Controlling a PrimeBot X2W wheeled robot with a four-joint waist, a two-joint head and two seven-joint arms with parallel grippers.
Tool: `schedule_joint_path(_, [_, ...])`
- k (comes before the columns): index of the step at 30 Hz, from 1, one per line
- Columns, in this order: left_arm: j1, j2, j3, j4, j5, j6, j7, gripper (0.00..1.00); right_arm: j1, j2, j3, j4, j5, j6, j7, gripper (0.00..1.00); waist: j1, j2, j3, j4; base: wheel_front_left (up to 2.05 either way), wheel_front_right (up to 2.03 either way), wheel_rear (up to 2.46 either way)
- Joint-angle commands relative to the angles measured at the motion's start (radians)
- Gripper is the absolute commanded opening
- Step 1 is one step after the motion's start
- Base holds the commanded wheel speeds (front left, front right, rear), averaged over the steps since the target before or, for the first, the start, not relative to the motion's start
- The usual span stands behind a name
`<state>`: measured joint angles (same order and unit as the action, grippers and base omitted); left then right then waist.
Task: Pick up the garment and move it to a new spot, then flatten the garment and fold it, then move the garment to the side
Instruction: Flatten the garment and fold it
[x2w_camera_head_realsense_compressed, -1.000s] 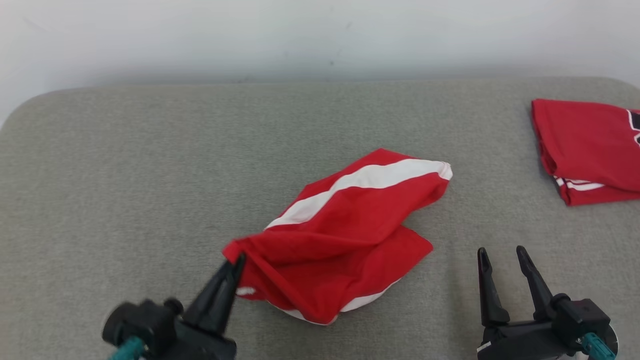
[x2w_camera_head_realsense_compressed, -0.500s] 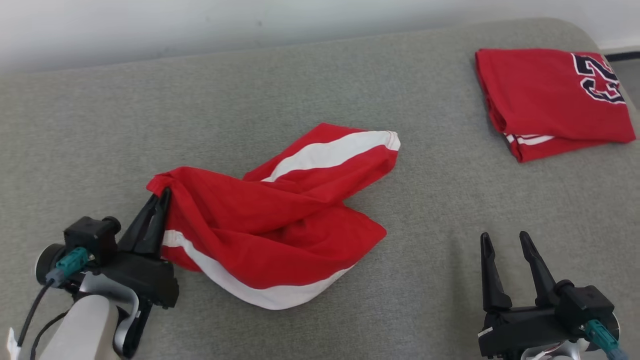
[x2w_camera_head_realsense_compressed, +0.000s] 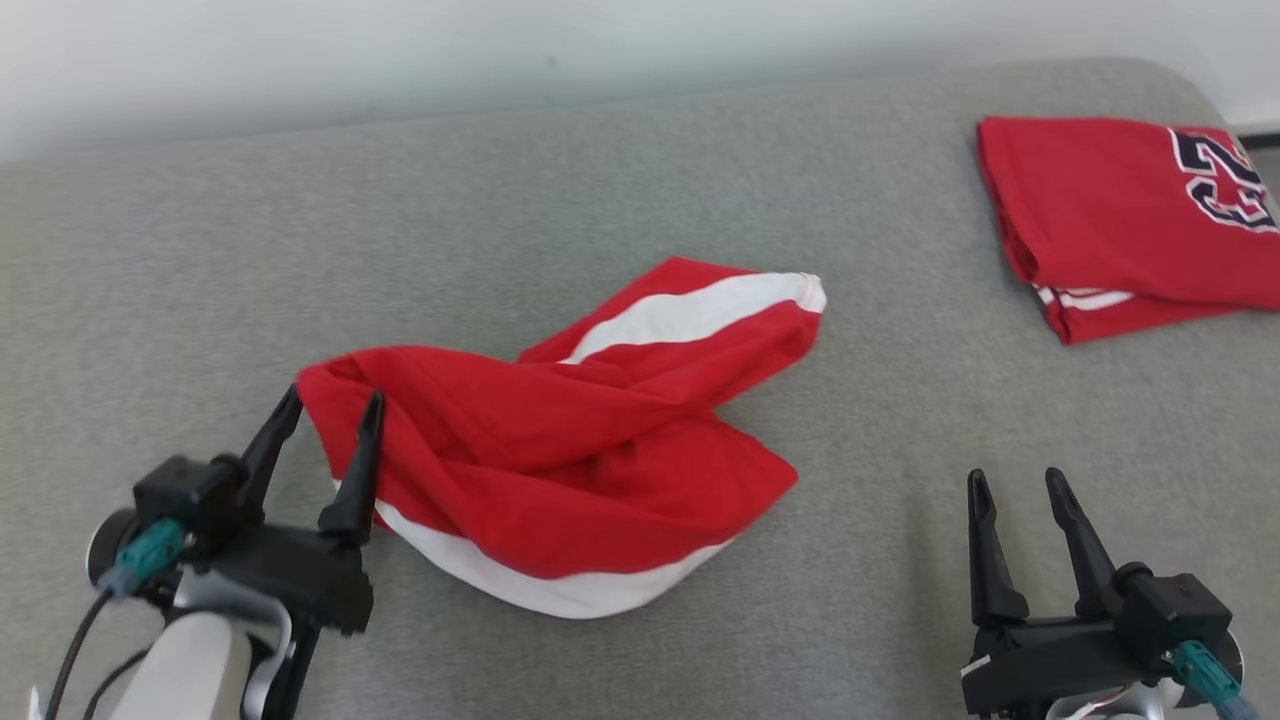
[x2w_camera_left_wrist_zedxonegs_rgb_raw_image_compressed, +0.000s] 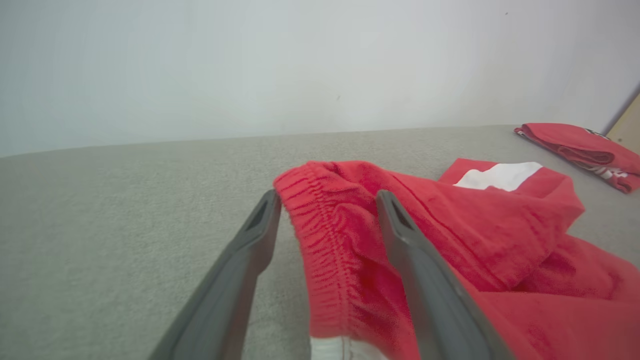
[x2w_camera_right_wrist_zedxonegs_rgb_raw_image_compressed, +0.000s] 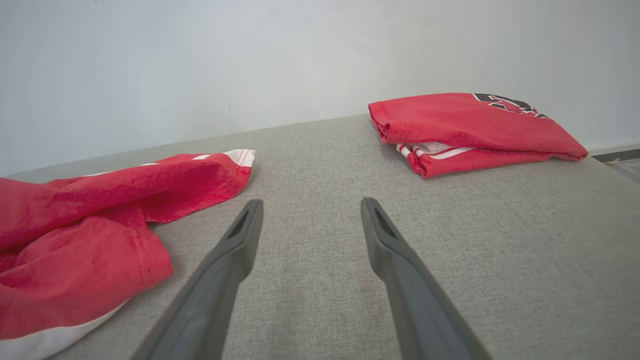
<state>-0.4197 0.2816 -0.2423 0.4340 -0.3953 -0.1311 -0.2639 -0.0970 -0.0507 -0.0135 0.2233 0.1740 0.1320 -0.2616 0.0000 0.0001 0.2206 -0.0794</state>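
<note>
Head view: what is the left gripper doing?

— Fingers spread, nothing pinched. The gathered waistband of the garment lies between them. The left wrist view shows the elastic edge in the gap, with the right-hand finger against the cloth.

— And the rest of the garment?

— Heaped ahead of that gripper and to its right. Its long axis runs from the fingertips away on a slant to the right. It ends at a white-striped leg end, the part farthest from the hand.

— The right gripper?

— Also spread and empty, pointing forward. The garment is off to its left with bare surface between, and the near hem is the closest part.

— So which arm is nearer?

— The left, plainly, since it is at the cloth. I'd judge the move to a new spot done and flattening next, so the right would have to reach left for a second hold.

— Surface?

— A grey woven pad, soft-looking, with rounded corners. Cloth should drag on it rather than slide. A pale wall stands beyond both hands. A folded jersey lies far ahead and right of the right gripper, well apart.
</note>
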Motion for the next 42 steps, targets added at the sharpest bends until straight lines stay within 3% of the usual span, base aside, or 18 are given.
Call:
schedule_joint_path(1, [0.029,0.0,0.01,-0.017,0.016,0.001,0.0,1.0,0.013,0.0,-0.001,0.001,-0.005,-0.003,-0.004,1.0,0.0,-0.0001,-0.041,0.046,0.0,0.0,0.0])
schedule_joint_path(10, [0.201,-0.005,0.097,-0.147,0.047,0.001,0.0,1.0,0.042,0.0,0.001,0.001,-0.004,-0.003,-0.004,1.0,0.0,-0.0001,-0.101,0.125,0.0,0.0,0.0])
schedule_joint_path(22, [0.43,-0.115,0.288,-0.386,0.149,0.001,0.0,1.0,0.084,0.0,0.007,-0.001,-0.005,-0.003,-0.004,1.0,0.0,-0.0001,-0.152,0.154,0.0,0.0,0.0])
schedule_joint_path(34, [0.449,-0.126,0.245,-0.385,0.155,0.001,0.0,1.0,0.082,-0.029,0.067,0.013,-0.024,-0.003,0.021,1.0,0.0,-0.0001,-0.17,0.166,0.0,0.0,0.0])
schedule_joint_path(42, [0.4,-0.126,0.184,-0.374,0.137,0.001,0.0,1.0,-0.049,-0.073,0.133,0.144,-0.015,-0.003,0.066,1.0,0.0,-0.0001,-0.133,0.21,0.0,0.0,0.0])
